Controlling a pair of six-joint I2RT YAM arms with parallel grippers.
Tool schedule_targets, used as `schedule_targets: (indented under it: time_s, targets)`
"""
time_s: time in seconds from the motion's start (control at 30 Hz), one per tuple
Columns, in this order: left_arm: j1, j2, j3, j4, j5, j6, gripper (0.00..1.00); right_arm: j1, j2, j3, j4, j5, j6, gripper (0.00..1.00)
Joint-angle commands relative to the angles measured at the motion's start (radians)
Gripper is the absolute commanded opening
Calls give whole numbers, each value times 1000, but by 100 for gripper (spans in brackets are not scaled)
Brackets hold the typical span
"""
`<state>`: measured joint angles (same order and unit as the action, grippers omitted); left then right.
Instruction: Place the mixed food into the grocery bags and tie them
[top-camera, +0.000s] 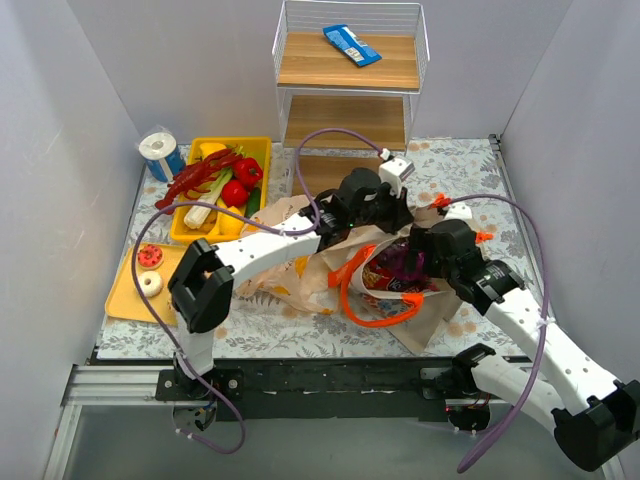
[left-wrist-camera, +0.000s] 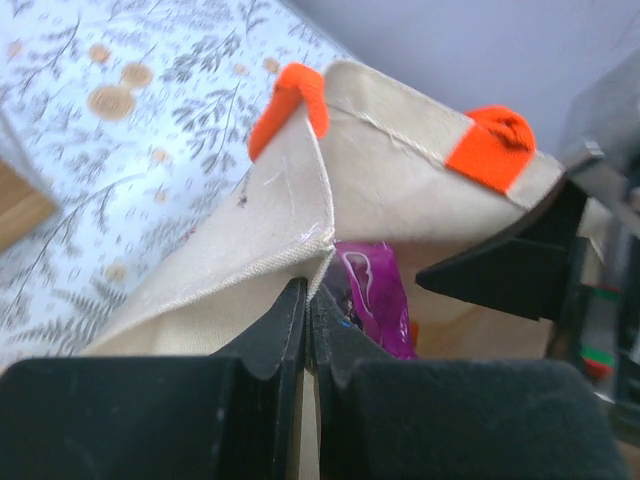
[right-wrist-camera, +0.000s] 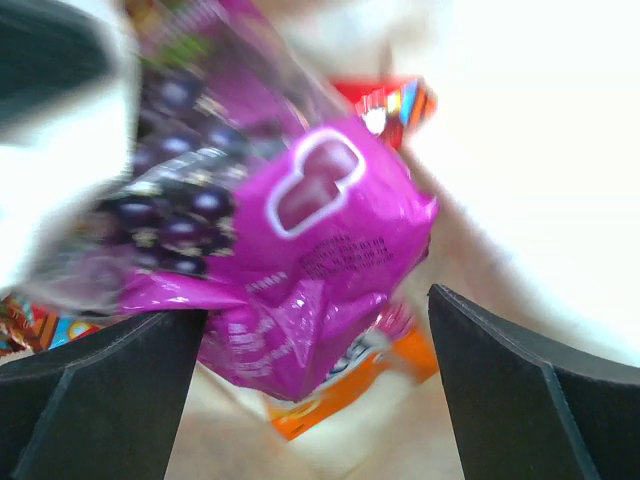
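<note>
The beige tote (top-camera: 435, 315) with orange handles (top-camera: 375, 318) lies open at the table's middle, and a purple snack packet (top-camera: 400, 265) and red-orange packets show inside it. My left gripper (top-camera: 385, 215) is shut on the tote's rim (left-wrist-camera: 300, 215); in the left wrist view its jaws (left-wrist-camera: 308, 300) pinch the cloth edge, with the purple packet (left-wrist-camera: 375, 295) just behind. My right gripper (top-camera: 420, 250) is open inside the tote's mouth. In the right wrist view the purple packet (right-wrist-camera: 300, 270) lies between the spread fingers (right-wrist-camera: 540, 390), above an orange packet (right-wrist-camera: 350, 395). The peach plastic bag (top-camera: 285, 275) lies crumpled left of the tote.
A yellow tray (top-camera: 262, 147) with toy vegetables and a flat yellow tray (top-camera: 125, 300) with ring-shaped toys sit at the left. A white paper roll (top-camera: 158, 148) stands at the back left. A wire shelf (top-camera: 350, 70) at the back holds a blue packet (top-camera: 351, 45).
</note>
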<state>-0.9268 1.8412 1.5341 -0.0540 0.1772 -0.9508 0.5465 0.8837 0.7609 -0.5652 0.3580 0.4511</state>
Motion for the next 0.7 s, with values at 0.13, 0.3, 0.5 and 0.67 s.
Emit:
schedule_targets:
  time_s: [0.13,0.3,0.5,0.67]
  targets:
    - [-63,217,291,112,107,3,0,-102,-35,149,-5,213,-63,98]
    - [-61,311,458,129,72,58,0,-103,-46,247,-47,144,-126,99]
    - [-1,325,511,106,54,69,0,-103,-121,337,-55,-187,-224,98]
    - [43,192,382,82,51,98,57,-102,-123,388,-76,-506,-291,98]
